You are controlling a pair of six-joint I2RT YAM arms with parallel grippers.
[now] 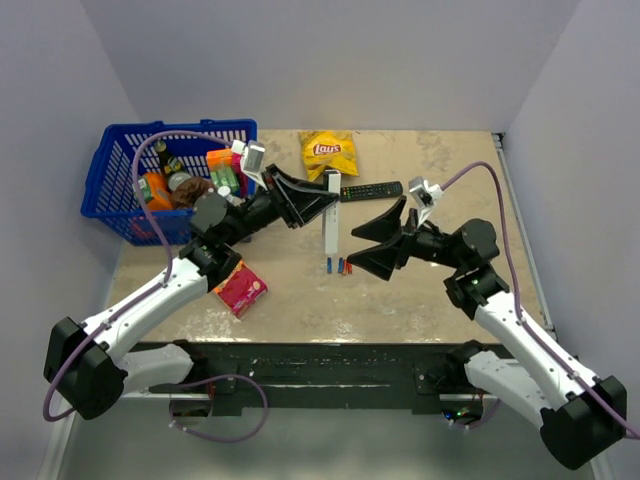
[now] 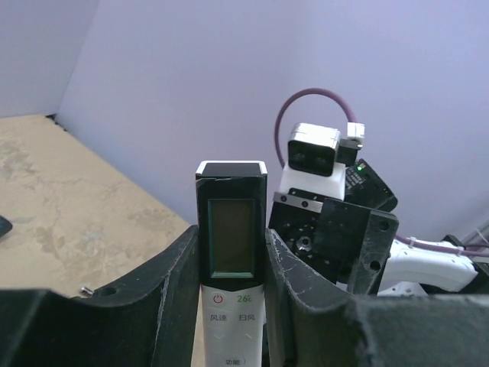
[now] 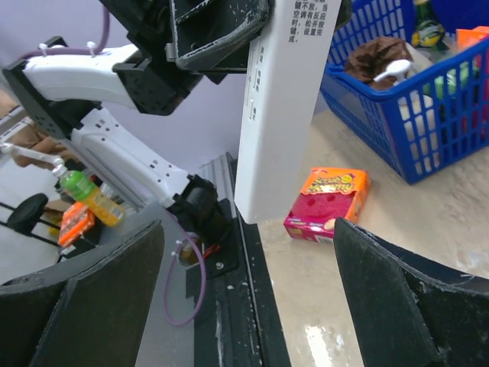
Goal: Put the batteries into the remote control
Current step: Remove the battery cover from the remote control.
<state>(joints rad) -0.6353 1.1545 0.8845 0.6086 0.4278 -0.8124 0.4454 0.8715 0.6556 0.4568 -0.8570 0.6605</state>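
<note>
The white remote control is held off the table by my left gripper, which is shut on it. In the left wrist view the remote stands between the two black fingers, dark display end up, with my left gripper clamped on its sides. The right wrist view shows its printed white back with the lower end free. My right gripper is open and empty just right of the remote; in its own view the jaws stand wide apart below the remote's end. Three small batteries, blue and red, lie on the table under the remote.
A black remote and a yellow chips bag lie at the back. A blue basket full of items stands at the back left, also in the right wrist view. A pink sponge box lies front left.
</note>
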